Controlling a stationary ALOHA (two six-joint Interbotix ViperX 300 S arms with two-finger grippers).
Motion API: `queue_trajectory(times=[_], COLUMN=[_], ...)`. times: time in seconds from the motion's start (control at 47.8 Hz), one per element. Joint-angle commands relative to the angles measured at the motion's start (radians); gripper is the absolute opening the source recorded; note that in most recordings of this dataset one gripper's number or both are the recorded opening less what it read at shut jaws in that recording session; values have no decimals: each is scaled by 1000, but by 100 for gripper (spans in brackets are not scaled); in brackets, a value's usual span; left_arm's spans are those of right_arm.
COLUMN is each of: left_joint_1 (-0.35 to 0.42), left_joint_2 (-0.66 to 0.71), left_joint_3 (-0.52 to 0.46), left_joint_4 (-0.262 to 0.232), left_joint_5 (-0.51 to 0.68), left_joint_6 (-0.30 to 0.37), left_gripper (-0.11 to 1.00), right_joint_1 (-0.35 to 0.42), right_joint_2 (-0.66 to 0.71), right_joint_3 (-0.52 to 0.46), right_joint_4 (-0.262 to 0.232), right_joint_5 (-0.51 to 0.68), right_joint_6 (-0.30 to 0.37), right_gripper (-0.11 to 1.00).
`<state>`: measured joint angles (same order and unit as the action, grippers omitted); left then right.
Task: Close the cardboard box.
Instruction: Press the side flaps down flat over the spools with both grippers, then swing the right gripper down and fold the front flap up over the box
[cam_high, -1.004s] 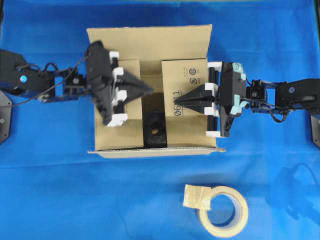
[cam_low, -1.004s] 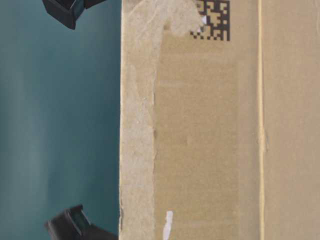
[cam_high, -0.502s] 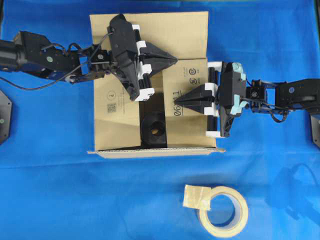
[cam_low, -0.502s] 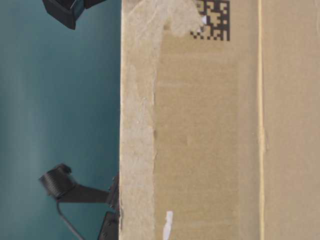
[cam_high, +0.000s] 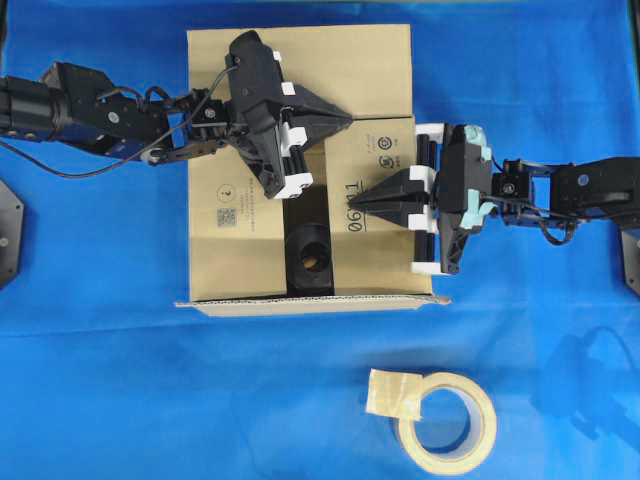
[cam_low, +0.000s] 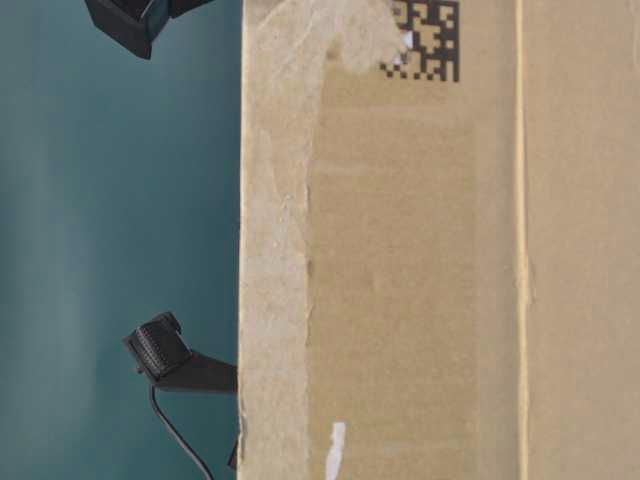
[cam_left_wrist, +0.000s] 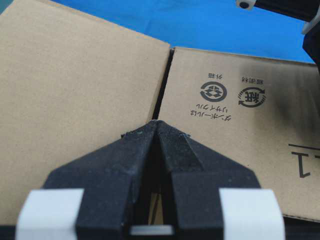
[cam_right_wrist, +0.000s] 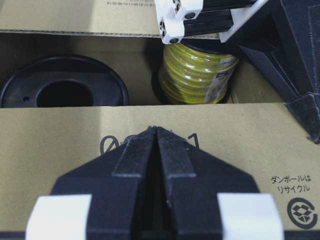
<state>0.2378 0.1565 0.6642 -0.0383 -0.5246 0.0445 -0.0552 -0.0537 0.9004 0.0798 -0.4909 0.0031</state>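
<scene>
The cardboard box (cam_high: 240, 240) stands mid-table with its left and right flaps folded in over the opening. Its back flap (cam_high: 340, 65) and front flap (cam_high: 310, 301) are not folded in. My left gripper (cam_high: 349, 118) is shut and empty, its tip at the seam where the back flap (cam_left_wrist: 75, 85) meets the right flap (cam_left_wrist: 240, 135). The same tip (cam_left_wrist: 157, 123) shows in the left wrist view. My right gripper (cam_high: 359, 203) is shut and empty, resting on the printed right flap (cam_right_wrist: 55, 145), tip (cam_right_wrist: 157, 129) near its free edge. The table-level view shows the box wall (cam_low: 420, 260) and black arm parts left of it.
Inside the box sit a black spool (cam_high: 310, 256) and a yellow wire spool (cam_right_wrist: 196, 75). A beige tape roll (cam_high: 447, 422) lies on the blue cloth in front of the box. Black arm parts (cam_low: 162, 350) hang left of the box wall.
My left gripper has left the left flap and swung to the back flap's seam. The back flap's free edge has shifted farther back. The right gripper has not moved.
</scene>
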Motion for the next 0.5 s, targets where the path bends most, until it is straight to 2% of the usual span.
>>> queue_trajectory(times=[0.0, 0.293, 0.481], left_joint_1=[2, 2, -2], left_joint_2=[-11, -11, -11], left_joint_3=[-12, -8, -5], left_joint_4=[-2, 0, 0], left_joint_5=[-5, 0, 8], left_joint_6=[-2, -9, -11], left_gripper=[0, 0, 0], right_joint_1=[-3, 15, 106], right_joint_2=[-26, -242, -414], right_joint_3=[-12, -28, -15], right_joint_4=[3, 3, 3], right_joint_5=[5, 178, 242], right_joint_6=[2, 2, 2], right_gripper=[0, 0, 0])
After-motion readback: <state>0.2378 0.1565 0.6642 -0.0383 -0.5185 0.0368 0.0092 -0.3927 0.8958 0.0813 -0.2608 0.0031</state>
